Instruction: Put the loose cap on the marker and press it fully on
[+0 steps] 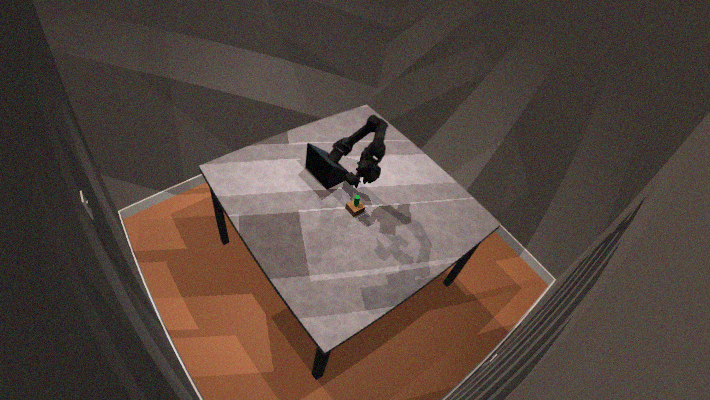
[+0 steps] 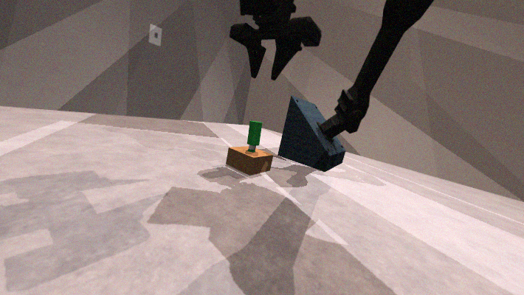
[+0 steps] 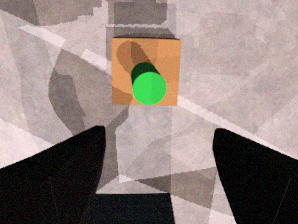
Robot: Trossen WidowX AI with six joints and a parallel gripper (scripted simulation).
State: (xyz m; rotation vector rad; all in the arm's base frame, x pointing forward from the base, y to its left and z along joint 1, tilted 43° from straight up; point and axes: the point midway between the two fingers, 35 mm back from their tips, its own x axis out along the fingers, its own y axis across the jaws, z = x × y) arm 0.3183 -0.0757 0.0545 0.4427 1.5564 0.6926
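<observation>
The green cap stands upright on the marker, over the orange holder block. In the exterior view a short pale band of the marker shows between the cap's lower edge and the block's top. Whether the cap is fully seated cannot be told. My gripper is open and empty, its fingertips pointing down, well above the cap and apart from it. In the wrist view the cap lies beyond the fingertips, not between them.
The dark blue wedge-shaped base stands on the table close to the holder block, and my arm rises from it. Shadows of the arm fall across the table top.
</observation>
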